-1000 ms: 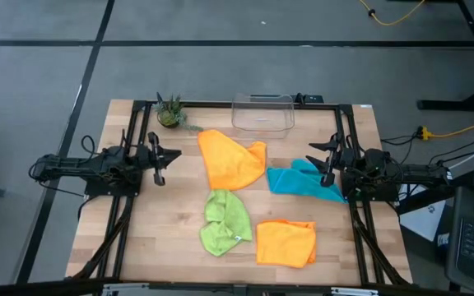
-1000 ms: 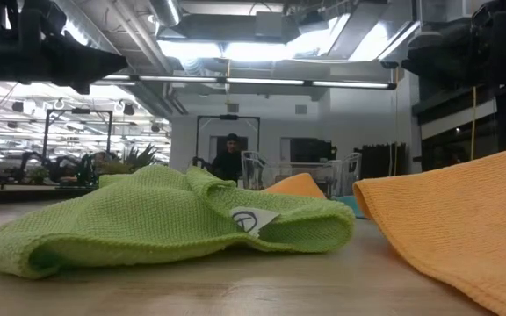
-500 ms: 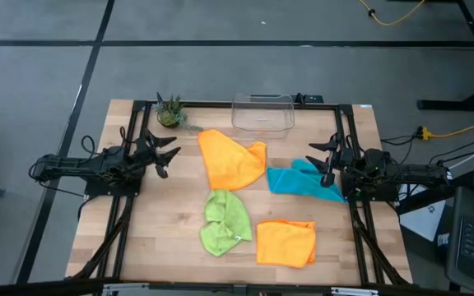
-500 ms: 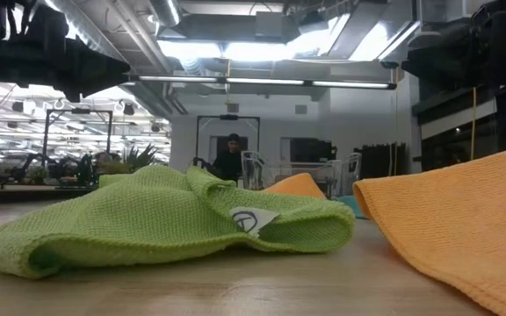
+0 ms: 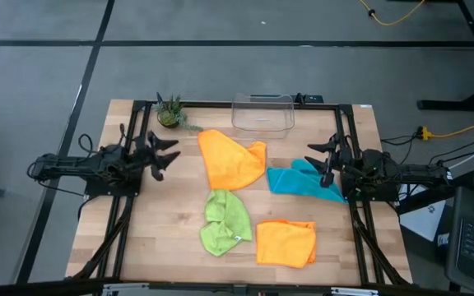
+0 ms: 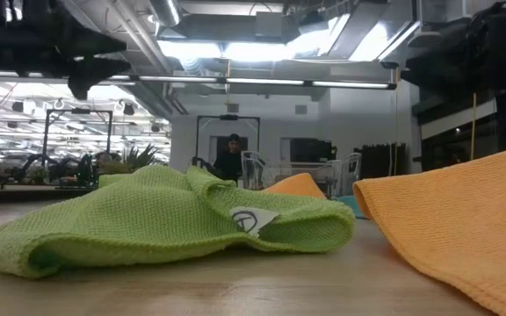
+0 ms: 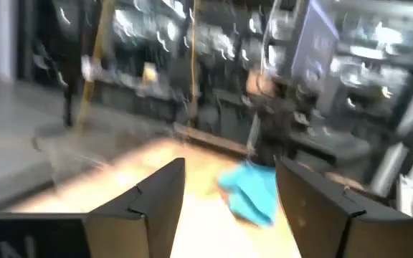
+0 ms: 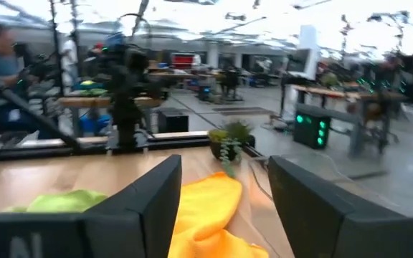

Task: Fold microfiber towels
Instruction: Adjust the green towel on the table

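Hovering at the table's left side, our left gripper (image 5: 164, 154) has its fingers spread and carries nothing; in its wrist view the 2 dark fingers stand apart with the teal towel visible between them. Our right gripper (image 5: 322, 163) hangs at the right side, fingers likewise apart and empty, its tips just beside the teal towel (image 5: 303, 181).

Moving outward, we see 4 microfiber towels on the wooden table (image 5: 171, 230), all loose and rumpled. 1 orange towel (image 5: 230, 159) lies at the middle toward the far edge, between both grippers. The lime green towel (image 5: 226, 222) sits just nearer than it, bunched, white tag showing in the low view. The second orange towel (image 5: 286, 242) lies near the front edge, right of the green one, looking roughly doubled over already. A clear plastic bin (image 5: 262, 113) and a small potted plant (image 5: 169, 113) stand along the far edge.

We judge the step as the approach: no towel is gripped yet. Next move likely calls for the left arm to drop onto 1 towel, probably the lime green one, pinch, spread it flat, then fold.
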You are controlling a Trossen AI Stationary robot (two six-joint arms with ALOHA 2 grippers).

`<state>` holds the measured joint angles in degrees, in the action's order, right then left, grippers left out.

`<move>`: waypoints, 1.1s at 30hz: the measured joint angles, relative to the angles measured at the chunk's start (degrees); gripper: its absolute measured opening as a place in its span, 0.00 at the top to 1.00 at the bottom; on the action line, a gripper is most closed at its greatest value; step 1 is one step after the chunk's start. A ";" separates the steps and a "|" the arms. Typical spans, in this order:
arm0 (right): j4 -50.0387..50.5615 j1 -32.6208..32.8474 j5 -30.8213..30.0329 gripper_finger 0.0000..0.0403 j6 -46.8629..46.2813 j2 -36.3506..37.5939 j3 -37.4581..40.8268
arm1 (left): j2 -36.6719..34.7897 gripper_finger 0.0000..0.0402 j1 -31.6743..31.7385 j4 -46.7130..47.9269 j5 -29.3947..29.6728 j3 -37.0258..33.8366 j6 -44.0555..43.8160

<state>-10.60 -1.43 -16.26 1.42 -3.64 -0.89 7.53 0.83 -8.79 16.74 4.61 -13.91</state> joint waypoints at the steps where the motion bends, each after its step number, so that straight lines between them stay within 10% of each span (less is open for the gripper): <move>1: 0.12 0.00 -1.31 0.47 -1.26 0.00 0.00 | 2.59 0.48 -0.25 1.23 -0.68 1.05 -1.89; 16: 0.30 -0.02 -5.17 0.47 -5.81 0.00 0.00 | 63.34 0.50 -13.97 3.93 -11.17 27.46 2.97; 33: 7.93 -0.02 -5.07 0.47 -8.69 0.00 0.00 | 89.09 0.45 -21.08 7.66 -14.23 42.92 -4.04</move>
<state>-2.67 -1.45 -21.33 -7.28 -3.64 -0.89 96.62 -20.25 -1.13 2.51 47.53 -17.96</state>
